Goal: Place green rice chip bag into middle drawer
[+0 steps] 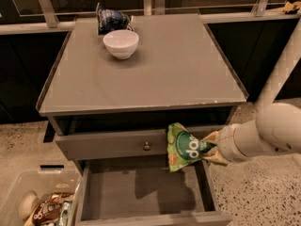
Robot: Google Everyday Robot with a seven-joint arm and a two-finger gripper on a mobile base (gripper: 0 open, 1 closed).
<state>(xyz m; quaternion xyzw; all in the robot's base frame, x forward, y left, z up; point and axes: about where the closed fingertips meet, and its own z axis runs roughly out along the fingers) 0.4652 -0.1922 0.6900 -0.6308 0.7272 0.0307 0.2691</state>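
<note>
Bag (183,147) in hand (207,148) over drawer (123,197) edge

At 4 o'clock in frame, the hand (208,148) pinches the green rice chip bag (182,147) above the open middle drawer (117,192), near its right wall.

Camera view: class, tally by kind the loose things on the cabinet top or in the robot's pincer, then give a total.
Snack bags: 2, the dark blue snack bag on the cabinet top and the green rice chip bag, gripped by the pincer over the open middle drawer, at its right side.
Bowls: 1, the white bowl.
Total: 3.
</note>
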